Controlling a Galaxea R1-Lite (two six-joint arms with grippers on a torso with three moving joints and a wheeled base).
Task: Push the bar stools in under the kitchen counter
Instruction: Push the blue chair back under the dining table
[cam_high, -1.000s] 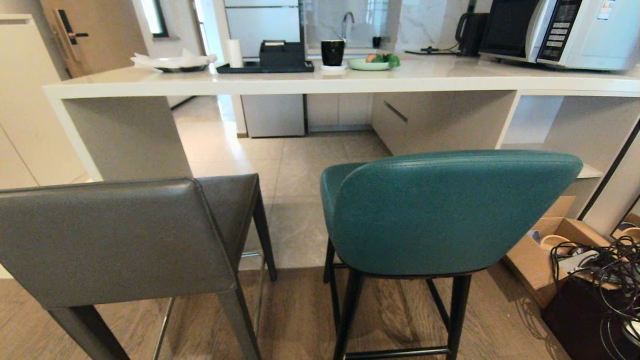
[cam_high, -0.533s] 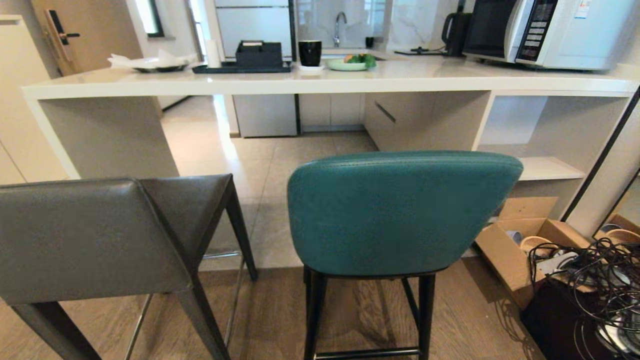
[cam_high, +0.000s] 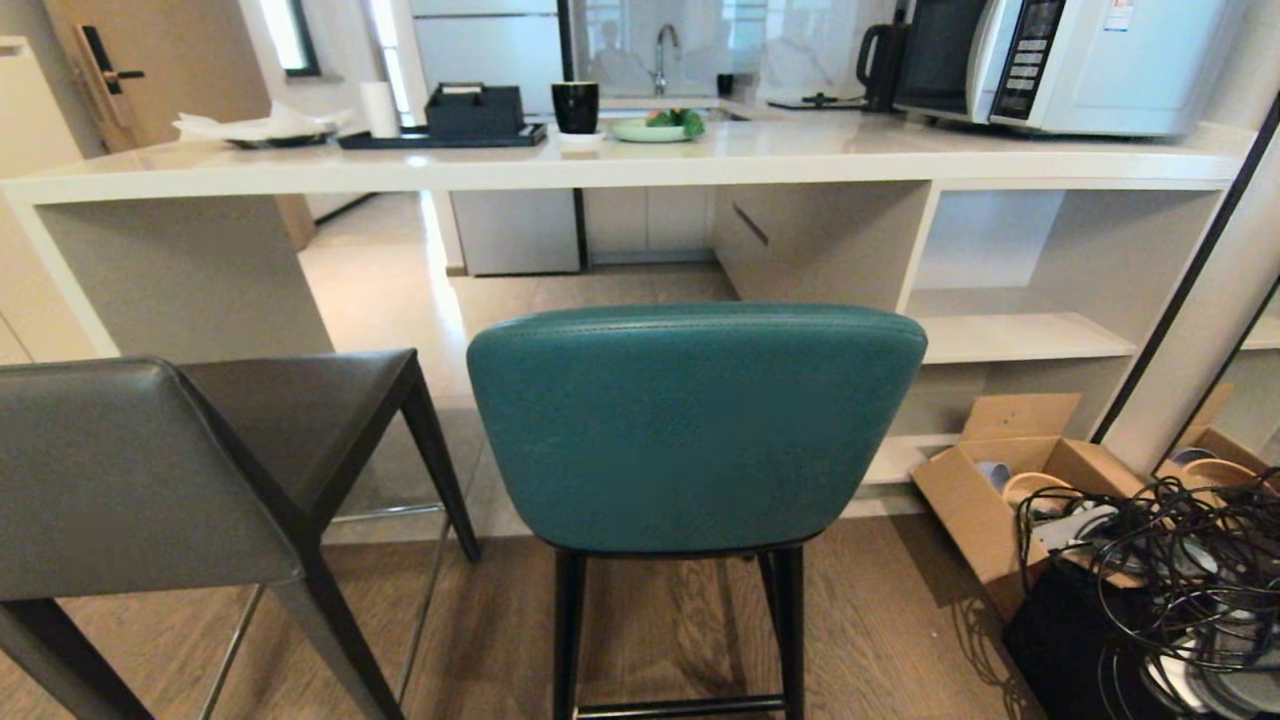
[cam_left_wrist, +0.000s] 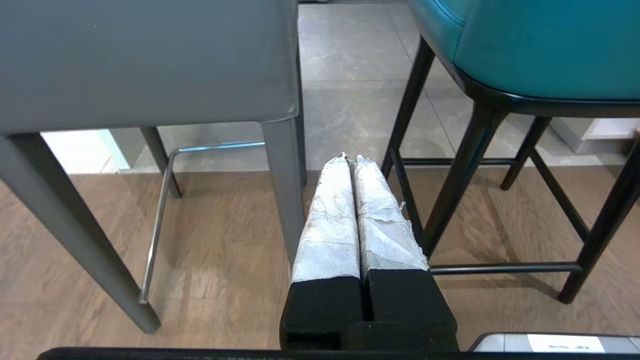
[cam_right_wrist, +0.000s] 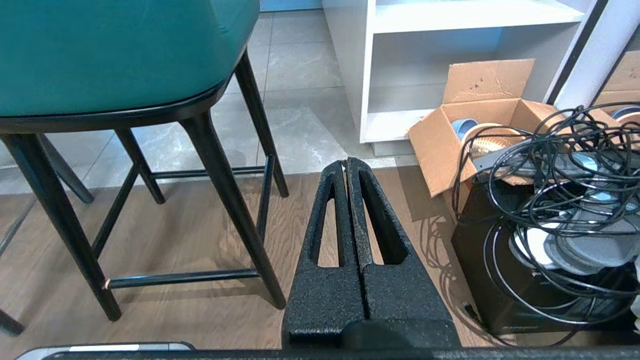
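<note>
The teal stool (cam_high: 695, 425) stands on the wood floor (cam_high: 880, 620) with its curved back toward the camera, centred before the open bay of the kitchen counter (cam_high: 620, 165) and not yet under it. The grey stool (cam_high: 150, 470) stands just beside it to the left, also out from the counter, its seat pointing toward the white end panel (cam_high: 60, 270). Both are clear of the white tabletop's edge — tiled floor (cam_high: 560, 290) shows between them and the bay.

The left gripper (cam_left_wrist: 350, 159) hangs low between the grey stool's rear leg and the teal stool's black legs, its wrapped fingers (cam_left_wrist: 330, 215) pressed together on nothing. The right gripper (cam_right_wrist: 346, 162) is likewise clenched and empty, low to the right of the teal stool.

On the tabletop sit a black cup (cam_high: 576, 106), a green plate (cam_high: 650, 129), a dark tray (cam_high: 440, 138) and a microwave (cam_high: 1060, 62). To the right on the floor — an open cardboard box (cam_high: 1000, 480) and a tangle of black cables (cam_high: 1150, 560).
</note>
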